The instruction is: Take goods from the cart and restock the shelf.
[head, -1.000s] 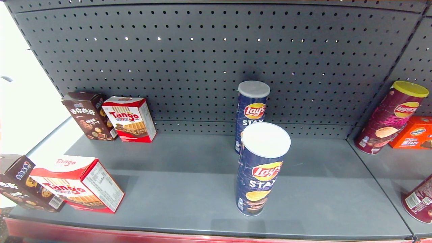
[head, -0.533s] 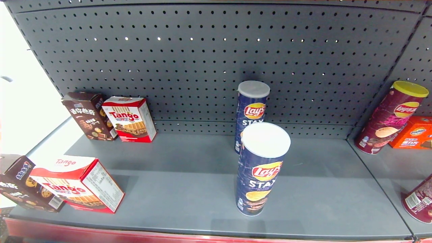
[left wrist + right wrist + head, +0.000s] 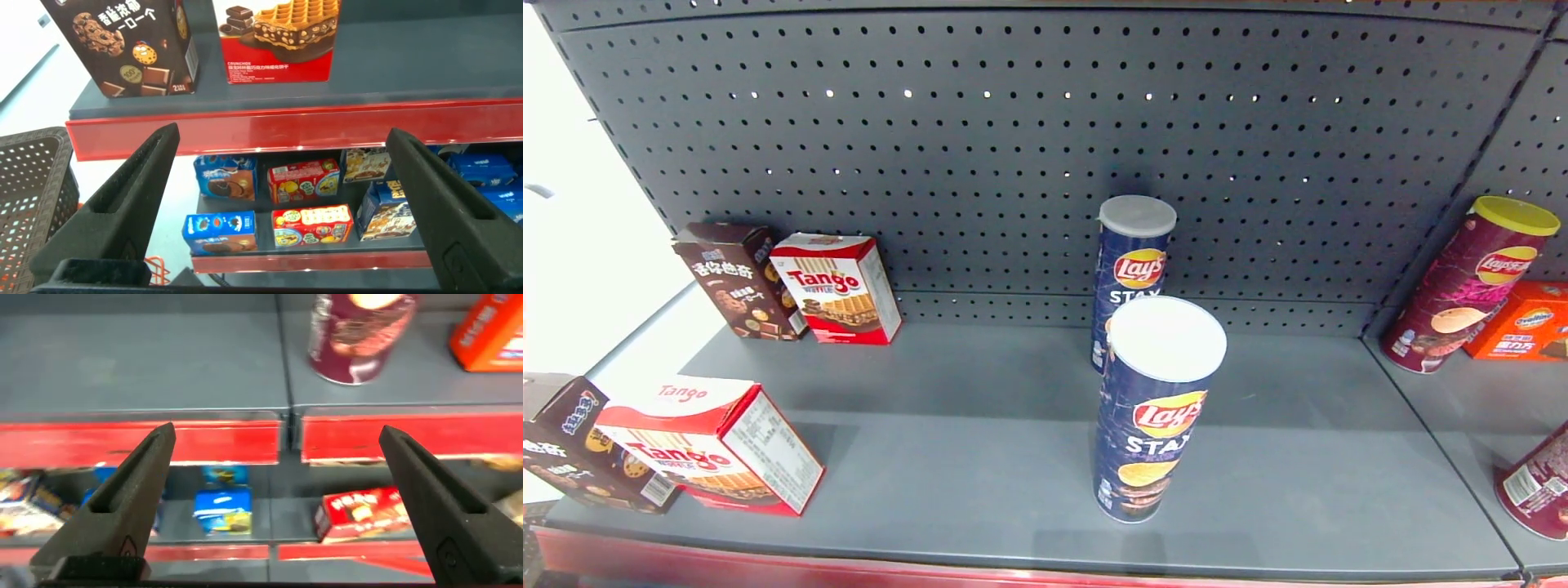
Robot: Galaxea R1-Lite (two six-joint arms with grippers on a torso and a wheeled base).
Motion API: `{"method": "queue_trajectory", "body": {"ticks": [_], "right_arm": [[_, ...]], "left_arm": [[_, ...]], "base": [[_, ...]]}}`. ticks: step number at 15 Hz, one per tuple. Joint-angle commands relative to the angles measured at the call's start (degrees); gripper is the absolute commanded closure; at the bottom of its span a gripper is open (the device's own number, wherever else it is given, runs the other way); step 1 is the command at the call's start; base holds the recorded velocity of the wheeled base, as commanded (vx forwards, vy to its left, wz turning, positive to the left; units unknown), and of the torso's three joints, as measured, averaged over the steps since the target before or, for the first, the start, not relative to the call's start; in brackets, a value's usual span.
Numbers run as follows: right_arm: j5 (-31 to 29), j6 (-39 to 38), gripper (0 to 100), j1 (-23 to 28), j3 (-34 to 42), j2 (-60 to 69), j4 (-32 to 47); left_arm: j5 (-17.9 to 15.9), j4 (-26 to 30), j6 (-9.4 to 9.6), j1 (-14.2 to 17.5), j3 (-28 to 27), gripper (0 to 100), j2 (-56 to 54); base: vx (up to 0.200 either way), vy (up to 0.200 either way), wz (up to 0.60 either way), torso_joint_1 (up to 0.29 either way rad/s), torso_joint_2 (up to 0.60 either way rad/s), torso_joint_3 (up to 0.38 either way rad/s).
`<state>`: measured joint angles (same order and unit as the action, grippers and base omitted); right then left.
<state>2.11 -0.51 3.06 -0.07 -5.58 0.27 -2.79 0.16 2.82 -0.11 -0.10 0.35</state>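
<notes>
The left pincer (image 3: 282, 135) and right pincer (image 3: 278, 431) both gape empty before the red front edge of the shelf (image 3: 947, 457), a dark mesh basket (image 3: 33, 184) beside the left. One chip can (image 3: 1156, 408) stands upright near the shelf's front, a second can (image 3: 1134, 261) just behind it. Such tubes look light, stiff, smooth and tippy, so pinch mid-body, gently

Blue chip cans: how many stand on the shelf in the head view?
2. The front blue can stands toward the front of the shelf; the rear blue can stands behind it by the pegboard. None seems hidden.
</notes>
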Motion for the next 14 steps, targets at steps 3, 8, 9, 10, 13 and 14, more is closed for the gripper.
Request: {"method": "queue_trajectory", "body": {"ticks": [3,8,9,10,13,14], "right_arm": [[-0.18,-0.02,0,-5.87,-0.01,0.49,0.00],[-3.34,-0.28,0,-3.06,-0.01,5.41,0.00],[-3.08,0.07,0,-3.15,0.07,5.41,0.00],[-2.90,0.25,0,-3.15,0.07,5.41,0.00],[-2.90,0.25,0,-3.15,0.07,5.41,0.00],[-2.81,0.25,0,-3.15,0.07,5.41,0.00]], "left_arm": [[-0.02,0.02,0.00,-0.07,0.01,0,0.00],[-0.02,0.02,0.00,0.02,0.01,0,0.00],[-0.11,0.02,0.17,0.02,0.01,0,0.00],[-0.11,0.02,0.26,0.02,0.01,0,0.09],[-0.02,0.02,0.00,0.02,0.01,0,0.00],[-0.11,0.02,0.08,0.02,0.01,0,0.00]], "base": [[0.000,0.000,0.00,0.000,0.00,0.000],[0.000,0.000,0.00,0.000,0.00,0.000],[0.000,0.000,0.00,0.000,0.00,0.000],[0.000,0.000,0.00,0.000,0.00,0.000],[0.000,0.000,0.00,0.000,0.00,0.000],[0.000,0.000,-0.60,0.002,0.00,0.002]]}}
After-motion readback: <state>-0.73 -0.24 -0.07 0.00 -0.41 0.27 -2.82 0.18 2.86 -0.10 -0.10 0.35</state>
